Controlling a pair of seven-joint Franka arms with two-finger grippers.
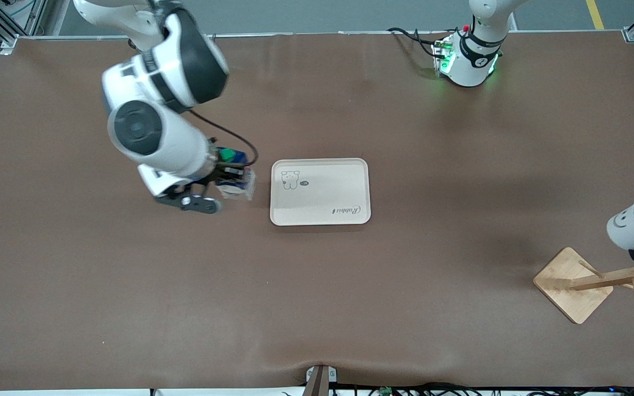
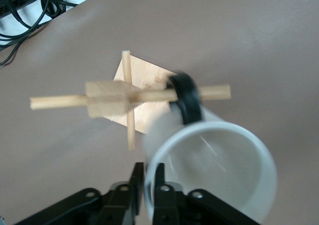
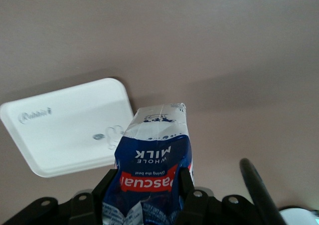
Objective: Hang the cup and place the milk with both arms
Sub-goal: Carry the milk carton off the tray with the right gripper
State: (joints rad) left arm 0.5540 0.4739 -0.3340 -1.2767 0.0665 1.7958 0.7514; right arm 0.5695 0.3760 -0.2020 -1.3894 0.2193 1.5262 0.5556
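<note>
While my right claw [image 1: 234,179] pinches the milk carton [image 3: 152,160] just beside the tray [image 1: 350,187] at frame centre, my left claw [image 2: 148,192] grips the mug's [image 2: 214,170] rim, handle on the rack's peg [image 2: 212,92].

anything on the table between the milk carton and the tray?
No. In the front view only bare brown table separates the milk carton, held in the right gripper, from the tray. The right wrist view shows the carton overlapping the tray's edge.
</note>
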